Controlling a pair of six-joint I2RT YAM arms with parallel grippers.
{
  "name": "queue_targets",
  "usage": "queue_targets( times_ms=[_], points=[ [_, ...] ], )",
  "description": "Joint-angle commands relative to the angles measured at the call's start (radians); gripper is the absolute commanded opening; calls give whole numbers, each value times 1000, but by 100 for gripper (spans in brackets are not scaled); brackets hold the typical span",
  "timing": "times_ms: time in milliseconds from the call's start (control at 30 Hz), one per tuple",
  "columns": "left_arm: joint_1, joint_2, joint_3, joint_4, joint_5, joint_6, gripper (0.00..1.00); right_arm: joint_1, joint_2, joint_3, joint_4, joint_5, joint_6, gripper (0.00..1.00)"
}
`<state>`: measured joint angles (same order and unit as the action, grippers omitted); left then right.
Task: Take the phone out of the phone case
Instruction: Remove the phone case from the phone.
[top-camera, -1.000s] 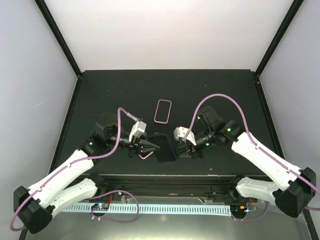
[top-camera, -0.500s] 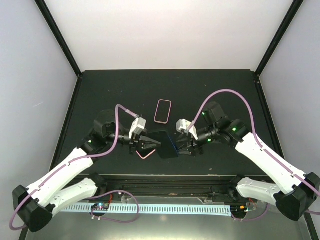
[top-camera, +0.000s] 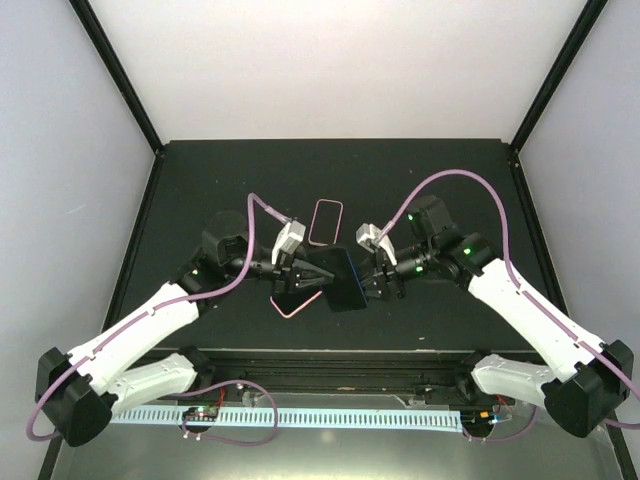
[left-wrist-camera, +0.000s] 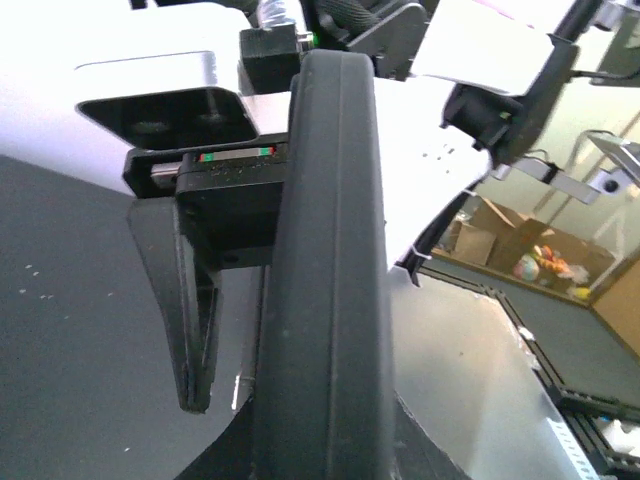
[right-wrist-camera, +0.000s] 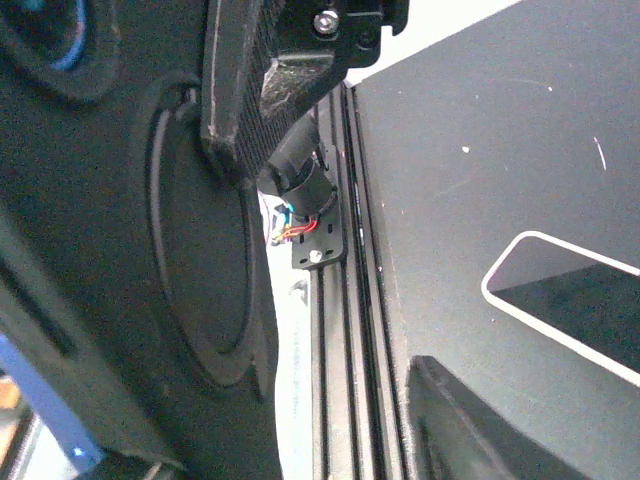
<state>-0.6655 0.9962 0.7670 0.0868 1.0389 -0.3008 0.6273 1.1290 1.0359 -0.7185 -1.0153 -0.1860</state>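
Since half a second earlier, both arms had swung toward the far side, carrying the black phone case (top-camera: 336, 280) off the near strip of the table (top-camera: 200, 190) and uncovering more of the near pink-edged piece (top-camera: 295, 302). The case hung tilted between the left gripper (top-camera: 303, 268) and the right gripper (top-camera: 374, 275). The phone, I judged, was still seated inside it.

The far pink-edged piece (top-camera: 326, 222) lay flat just beyond it (phone or empty case, I could not tell). The right gripper's finger (right-wrist-camera: 255, 70) pressed flat on the case's back, so it seemed clamped there. The left's visible finger (left-wrist-camera: 195, 320) stood slightly off the case edge, so I could not tell its grip.

The step in hand looked like bracing for the peel. Next, one side would need to hold the rim while the other flexed a corner free.
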Motion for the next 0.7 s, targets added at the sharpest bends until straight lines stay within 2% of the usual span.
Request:
queue_targets(
  times_ms=[0, 67, 133, 200, 233, 267, 400, 467, 567, 667],
  points=[
    [-28, 110, 52, -58, -352, -38, 2, -16, 22, 30, 265, -172, 84, 39],
    [-24, 134, 80, -84, -478, -32, 2, -63, 31, -1, 329, -206, 154, 29],
    [-20, 163, 112, -89, -603, -39, 2, -119, 41, -49, 429, -226, 251, 13],
    [-12, 202, 154, -76, -656, -41, 5, -172, 46, -107, 535, -229, 352, 6],
    [-11, 223, 185, -74, -672, -33, 10, -194, 48, -137, 581, -230, 394, 4],
    [-9, 246, 215, -77, -694, -21, 21, -212, 46, -169, 621, -229, 436, 2],
    [-11, 325, 326, -113, -830, 2, 53, -254, -10, -339, 774, -172, 534, 1],
    [-19, 306, 328, -108, -911, 21, 56, -272, -19, -376, 766, -132, 567, 1],
    [-59, 216, 247, -21, -1041, 70, 62, -289, -1, -376, 714, 13, 629, 1],
    [-157, 168, 194, -30, -1169, 182, 65, -293, 24, -408, 734, 135, 725, 1]
  ],
)
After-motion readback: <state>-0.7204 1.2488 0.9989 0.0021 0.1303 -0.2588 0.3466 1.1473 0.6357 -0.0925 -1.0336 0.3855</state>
